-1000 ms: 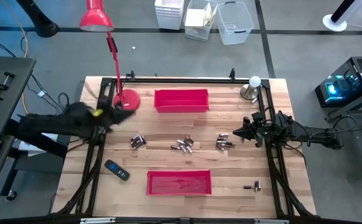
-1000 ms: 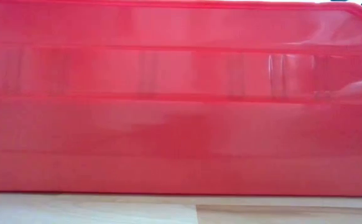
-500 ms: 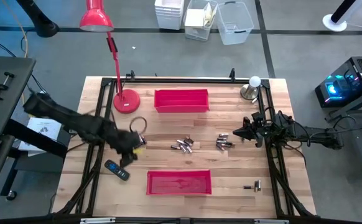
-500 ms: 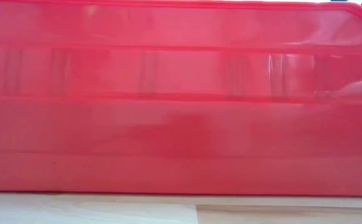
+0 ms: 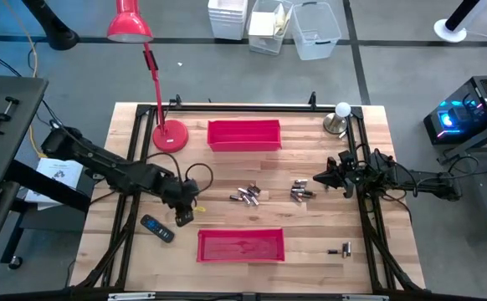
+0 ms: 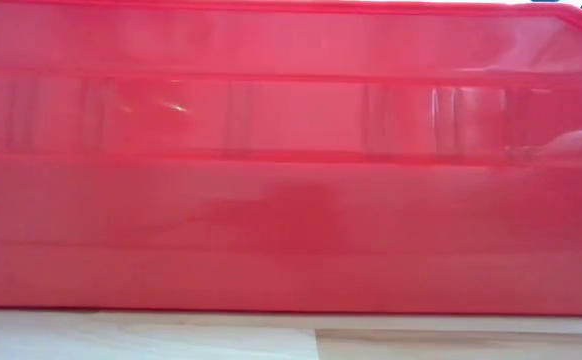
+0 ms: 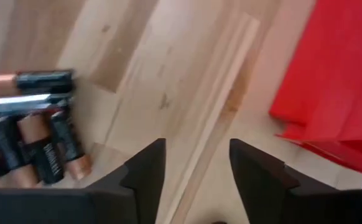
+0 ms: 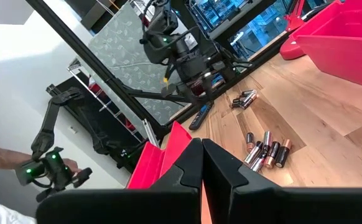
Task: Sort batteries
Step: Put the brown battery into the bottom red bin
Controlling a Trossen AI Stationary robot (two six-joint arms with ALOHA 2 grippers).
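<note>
Batteries lie on the wooden table in small heaps: a left heap (image 7: 35, 134), a middle heap (image 5: 248, 195), a right heap (image 5: 300, 191) and a lone one (image 5: 344, 248). My left gripper (image 5: 184, 211) points steeply down just over the left heap, which it mostly hides in the high view. Its fingers (image 7: 196, 171) stand open over bare wood, with the heap off to one side. My right gripper (image 5: 317, 177) waits level at the table's right, shut (image 8: 201, 163), beside the right heap.
One red tray (image 5: 243, 134) stands at the far middle; another (image 5: 240, 245) at the near middle fills the low view (image 6: 291, 180). A black handset (image 5: 156, 227) lies near the left gripper. A red lamp's base (image 5: 170, 134) and a white bulb (image 5: 341, 109) stand at the back.
My left arm has swung from beside the lamp base toward the table's near edge and right, sinking and tipping its gripper from level to steeply downward. It now stands over the left heap of batteries.
</note>
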